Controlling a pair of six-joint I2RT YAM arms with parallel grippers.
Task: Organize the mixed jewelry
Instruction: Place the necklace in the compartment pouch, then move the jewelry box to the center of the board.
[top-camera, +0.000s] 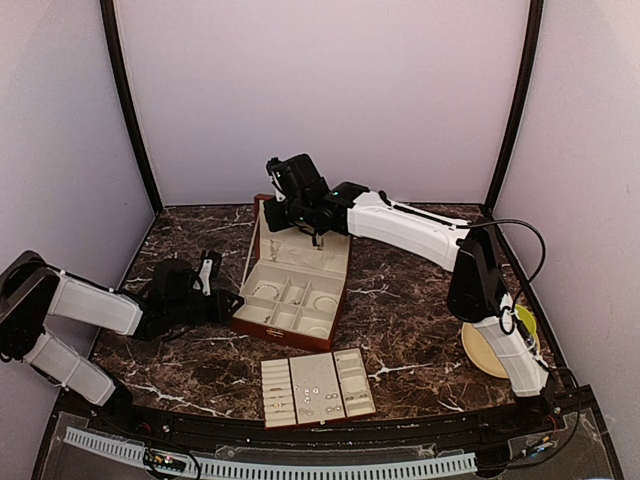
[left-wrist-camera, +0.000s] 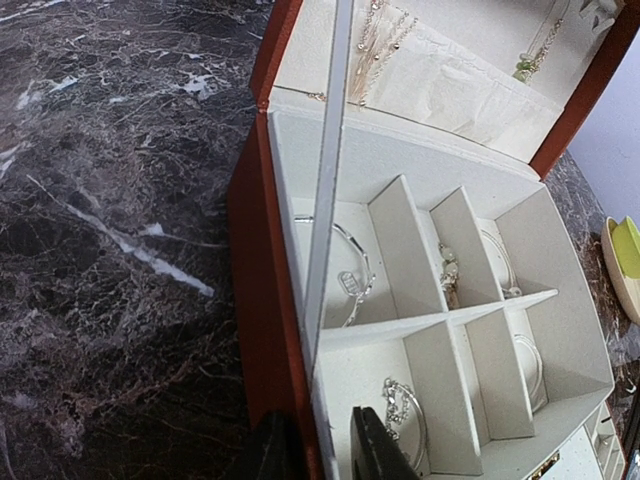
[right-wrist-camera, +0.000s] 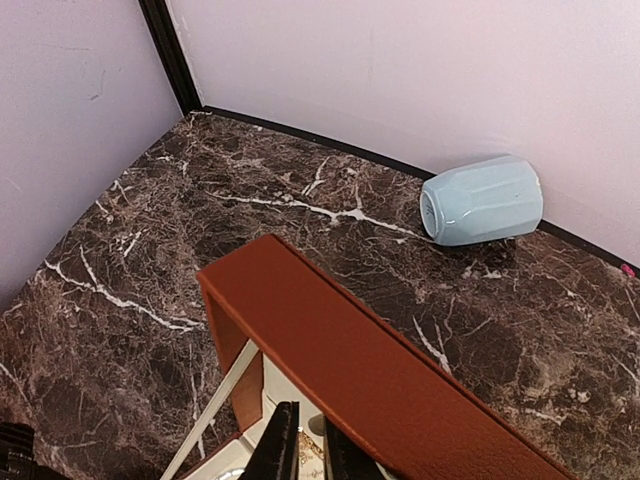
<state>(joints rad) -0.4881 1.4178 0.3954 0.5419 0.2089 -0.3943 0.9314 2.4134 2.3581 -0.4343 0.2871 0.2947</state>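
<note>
Below my right gripper (right-wrist-camera: 300, 455), whose jaws stand narrow and seem empty, lies the red-brown box (top-camera: 290, 290); the mixed jewelry (top-camera: 318, 399) sits nearer me, and my left gripper (left-wrist-camera: 320, 450) clamps the box wall.

A dark brown marble-patterned bench (top-camera: 400, 300) veined in white carries a red-brown box (right-wrist-camera: 330, 350) lined in cream — silvery and gold jewelry (left-wrist-camera: 352, 280) inside — beside a pale blue cup (right-wrist-camera: 482, 200), a yellow plate (top-camera: 485, 350), and lilac walls (top-camera: 320, 90) edged black.
</note>
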